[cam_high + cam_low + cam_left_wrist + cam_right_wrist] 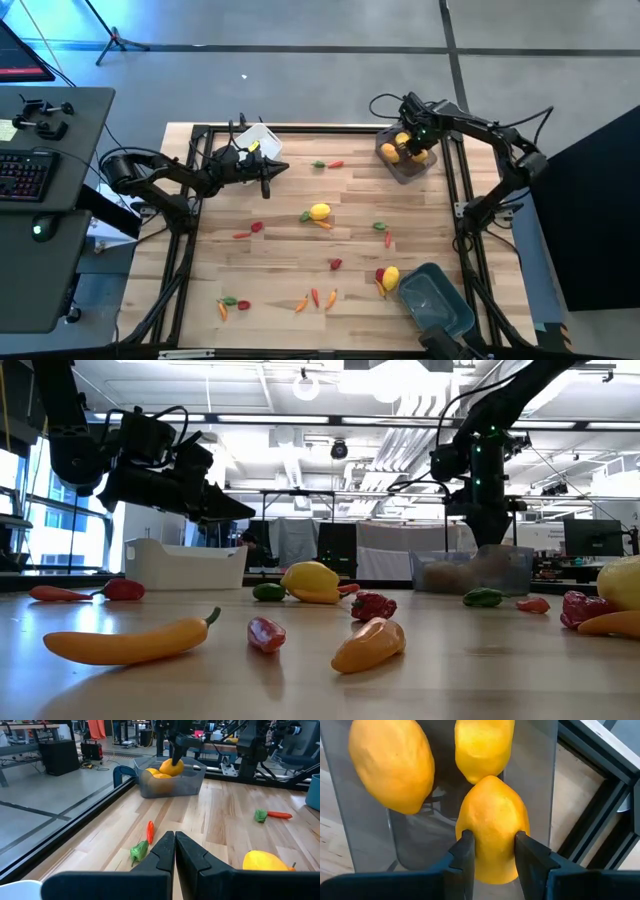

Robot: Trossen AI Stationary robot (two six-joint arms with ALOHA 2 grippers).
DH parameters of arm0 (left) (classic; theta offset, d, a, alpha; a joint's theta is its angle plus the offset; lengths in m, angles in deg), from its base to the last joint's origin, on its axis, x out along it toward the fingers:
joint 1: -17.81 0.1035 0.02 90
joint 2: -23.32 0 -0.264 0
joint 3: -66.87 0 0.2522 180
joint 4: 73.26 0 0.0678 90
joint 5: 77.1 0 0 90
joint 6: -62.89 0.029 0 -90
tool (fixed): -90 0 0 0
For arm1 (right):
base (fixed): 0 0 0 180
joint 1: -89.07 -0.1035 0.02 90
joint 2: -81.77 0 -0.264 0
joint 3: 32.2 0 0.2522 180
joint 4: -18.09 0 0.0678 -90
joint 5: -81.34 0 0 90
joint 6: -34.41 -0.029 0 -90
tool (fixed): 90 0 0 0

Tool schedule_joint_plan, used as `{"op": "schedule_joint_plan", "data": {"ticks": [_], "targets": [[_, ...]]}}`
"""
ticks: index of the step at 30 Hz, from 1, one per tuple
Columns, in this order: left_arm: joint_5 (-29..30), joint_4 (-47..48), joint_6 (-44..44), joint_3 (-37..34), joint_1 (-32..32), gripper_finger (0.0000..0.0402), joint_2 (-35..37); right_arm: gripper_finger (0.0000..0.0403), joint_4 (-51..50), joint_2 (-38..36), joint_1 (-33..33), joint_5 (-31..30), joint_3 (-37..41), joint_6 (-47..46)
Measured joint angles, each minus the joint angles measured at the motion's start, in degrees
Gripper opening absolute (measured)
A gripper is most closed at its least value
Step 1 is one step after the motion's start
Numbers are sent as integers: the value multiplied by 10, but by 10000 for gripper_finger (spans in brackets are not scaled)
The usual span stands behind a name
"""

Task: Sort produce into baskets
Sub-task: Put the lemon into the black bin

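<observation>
Lemon [492, 827] pinched by right gripper [493, 851] above grey bin [405, 163], two o'clock; release may bounce it out. Left gripper [174, 851] pressed together.

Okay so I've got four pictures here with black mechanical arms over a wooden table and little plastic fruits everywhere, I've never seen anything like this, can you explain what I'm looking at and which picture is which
This is a robot with two dark arms, each ending in a two-finger gripper, working at a wooden table.

One picture looks straight down on the table. One sits at tabletop height, looking across it. The other two come from cameras on each arm's wrist.

Toy produce lies scattered on the wood: a yellow lemon near the middle, small orange peppers near the front edge, red and green peppers. Three bins stand on it: a white bin, a grey bin and a blue bin.

The right gripper is over the grey bin, closed on a yellow-orange fruit; two more fruits already lie inside. The left gripper is shut and empty, hovering beside the white bin.
</observation>
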Motion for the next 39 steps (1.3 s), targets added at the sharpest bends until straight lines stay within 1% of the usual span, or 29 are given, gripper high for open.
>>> {"op": "schedule_joint_plan", "data": {"ticks": [4,10,14,19,23,27,31,34,39], "targets": [[0,0,0,0,0,0,0,124,-1,0,0,1,0,9],[0,0,0,0,0,0,0,176,-9,0,-3,1,0,10],[0,0,0,0,0,0,0,202,-13,0,-3,-13,0,15],[0,0,1,0,0,0,0,211,-64,0,-8,-16,-31,10],[0,0,1,0,0,0,0,211,-112,-1,-32,-17,-74,-4],[0,0,1,0,0,0,0,212,-158,-2,-72,-24,-122,-20],[0,1,1,0,0,0,0,212,-204,-2,-133,-24,-164,-48],[0,8,5,0,0,0,0,212,-224,-2,-194,-18,-179,-69],[0,19,8,0,0,0,0,212,-215,-2,-318,24,-179,-90]]}}
